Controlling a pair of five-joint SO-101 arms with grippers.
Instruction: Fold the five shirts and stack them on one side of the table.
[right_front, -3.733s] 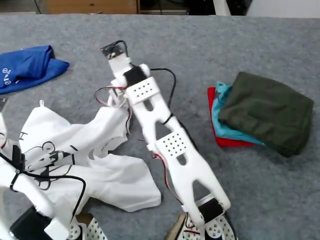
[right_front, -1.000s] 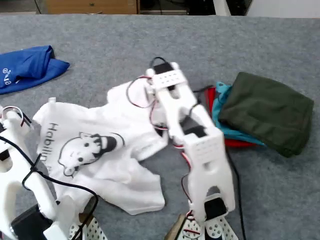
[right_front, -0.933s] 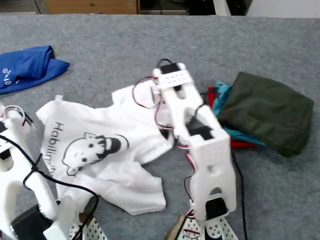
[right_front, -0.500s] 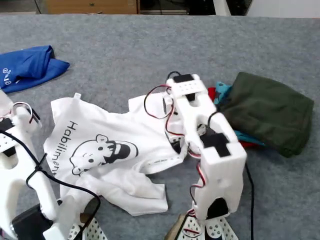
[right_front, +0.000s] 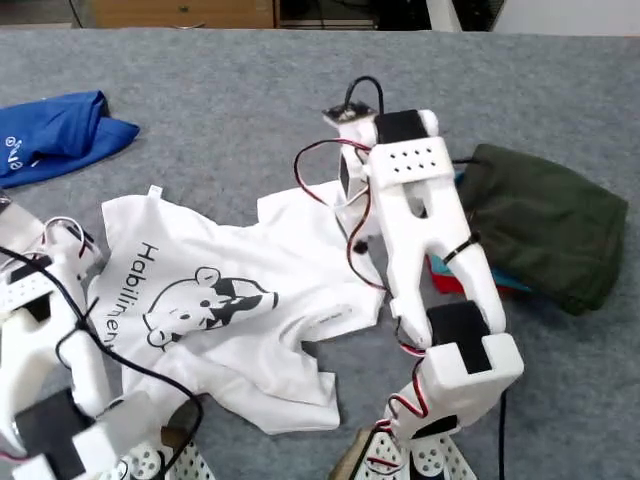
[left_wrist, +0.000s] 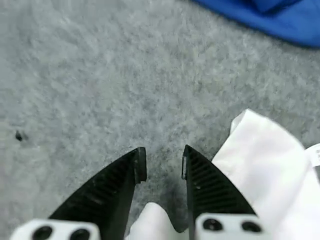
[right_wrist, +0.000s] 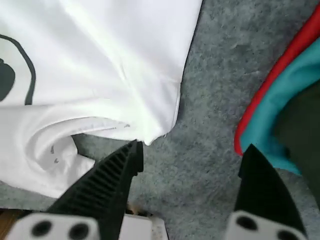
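The white shirt (right_front: 230, 300) lies spread flat with its printed front up, on the left half of the table (right_front: 200, 90) toward the near edge where the arm bases stand. One sleeve points to the middle of the table and the lower hem is rumpled close to the near edge.

The right gripper (right_wrist: 192, 150) is wide open and grips nothing. It hangs over bare grey table surface in the gap between the white shirt's hem and the pile of folded shirts. In the high view the right arm reaches out from the near edge to about the table's middle.

The left gripper (left_wrist: 162, 162) has its jaws only a little apart, with bare table showing between the tips. An edge of white cloth lies just beside one finger (a bit of white also shows low between the jaws, but I cannot tell if it is touched). The left arm stands by the near left corner.

The pile sits by the right edge: a dark green shirt (right_front: 540, 225) on top, a teal shirt (right_wrist: 285, 115) under it and a red shirt (right_wrist: 262, 100) at the bottom — each lower one peeks out on the side facing the arms. A blue shirt (right_front: 55, 135) lies bunched near the far left corner, well apart from the rest.
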